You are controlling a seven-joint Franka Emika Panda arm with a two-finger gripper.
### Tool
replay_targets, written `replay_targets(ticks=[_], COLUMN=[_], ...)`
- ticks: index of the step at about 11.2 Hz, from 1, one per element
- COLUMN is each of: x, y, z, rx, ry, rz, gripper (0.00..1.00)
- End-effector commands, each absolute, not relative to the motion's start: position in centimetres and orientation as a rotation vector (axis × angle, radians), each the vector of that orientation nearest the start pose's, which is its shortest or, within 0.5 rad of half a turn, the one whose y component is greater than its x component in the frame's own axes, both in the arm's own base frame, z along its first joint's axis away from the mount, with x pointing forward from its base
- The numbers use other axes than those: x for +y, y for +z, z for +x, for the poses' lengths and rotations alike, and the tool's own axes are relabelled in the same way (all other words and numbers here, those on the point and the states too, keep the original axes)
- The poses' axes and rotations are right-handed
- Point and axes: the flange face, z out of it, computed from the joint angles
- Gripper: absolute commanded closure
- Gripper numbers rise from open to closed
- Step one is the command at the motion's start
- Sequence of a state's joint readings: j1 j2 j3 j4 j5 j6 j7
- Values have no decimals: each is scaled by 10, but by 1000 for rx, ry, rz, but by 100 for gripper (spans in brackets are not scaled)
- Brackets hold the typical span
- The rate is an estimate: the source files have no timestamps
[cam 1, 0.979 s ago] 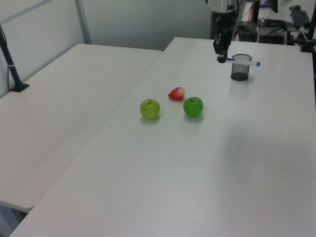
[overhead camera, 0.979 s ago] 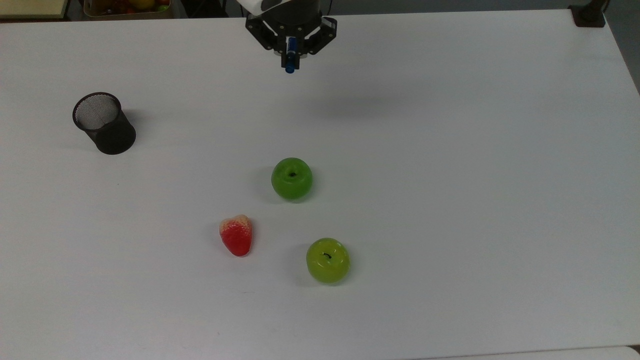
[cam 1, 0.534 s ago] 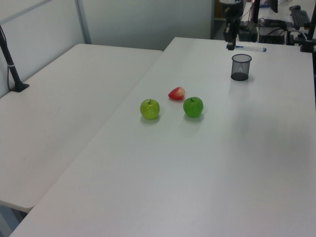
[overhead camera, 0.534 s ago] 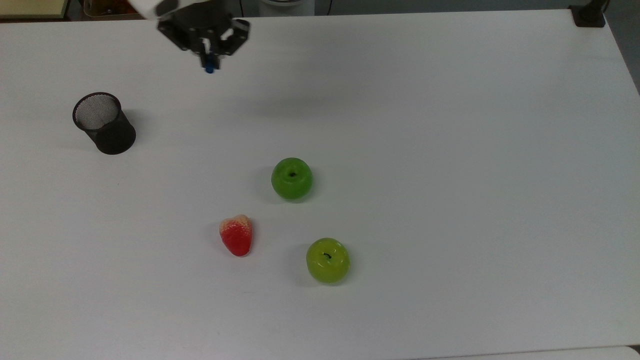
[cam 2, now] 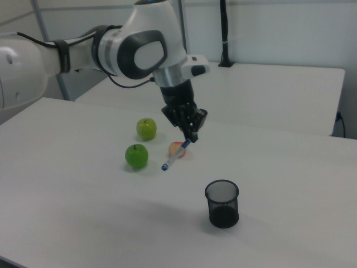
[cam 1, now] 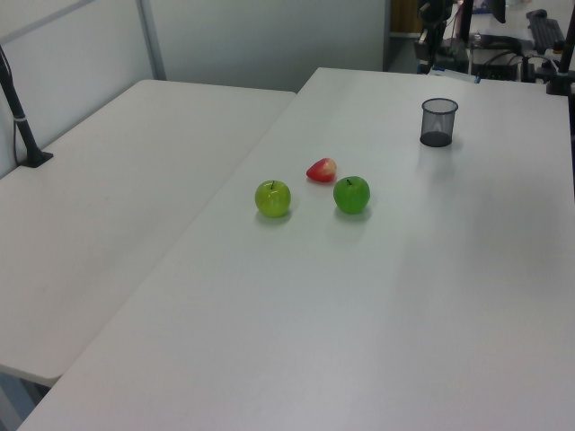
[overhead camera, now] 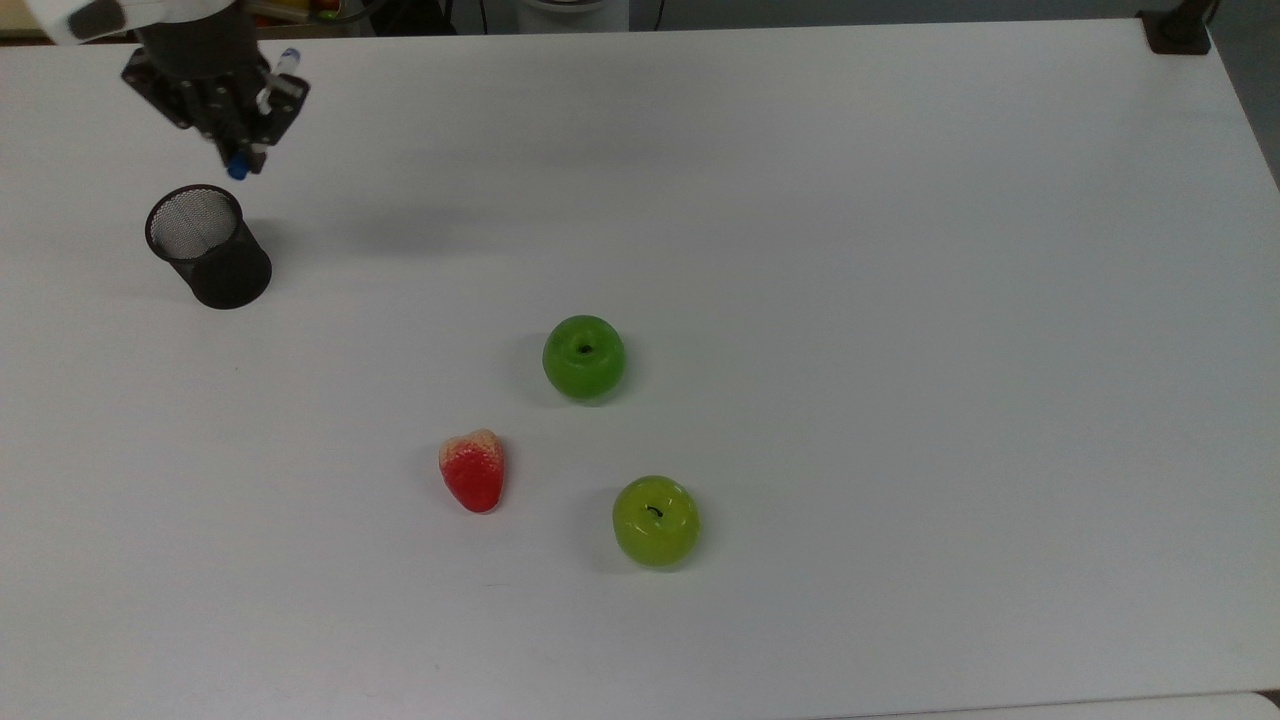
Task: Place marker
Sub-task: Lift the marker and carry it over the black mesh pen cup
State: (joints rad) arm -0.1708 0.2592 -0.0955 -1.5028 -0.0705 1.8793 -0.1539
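Top view first: gripper (overhead camera: 240, 140) sits in the upper left of the frame, its jaws pinching the marker (overhead camera: 262, 108), whose blue cap pokes out below the fingers and whose other end shows above them at the upper right of the black hand. Just below it in the frame stands the black mesh cup (overhead camera: 208, 246), upright and open-mouthed on the white table (overhead camera: 900, 300). The marker's lower tip appears close to the cup's rim but not over the opening; how high it hangs cannot be judged from this angle. Mid-frame lie a dark green apple (overhead camera: 584, 357), a strawberry (overhead camera: 474, 470) and a lighter green apple (overhead camera: 656, 520), all well apart from the cup.

Left view: the cup (cam 1: 438, 122) is in the upper right, the fruit near the centre. The arm at the top edge is cut off and merges with dark clutter behind, so the grip cannot be read here.

Right view: the gripper (cam 2: 188, 133) hangs mid-frame, clamped on the upper end of the marker (cam 2: 174, 156), which slopes down to the right view's left, clear of the table. The cup (cam 2: 222, 203) stands at lower right of the frame, nothing visible inside.

Judging from this, the marker is picked up and carried near the cup; what probably remains is lining it over the mouth, lowering and letting go.
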Motion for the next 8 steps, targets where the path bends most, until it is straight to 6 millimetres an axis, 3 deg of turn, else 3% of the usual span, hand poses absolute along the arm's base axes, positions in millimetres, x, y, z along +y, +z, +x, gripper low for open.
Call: replay_targets(ticks=[1,4,8], x=[-202,-221,-241], y=[525,528,508], z=[634,633,624], rx=[195,237,297], ry=[-360,-550,-718], rz=[-3223,-3225,-3216], gripper=[91,91,91])
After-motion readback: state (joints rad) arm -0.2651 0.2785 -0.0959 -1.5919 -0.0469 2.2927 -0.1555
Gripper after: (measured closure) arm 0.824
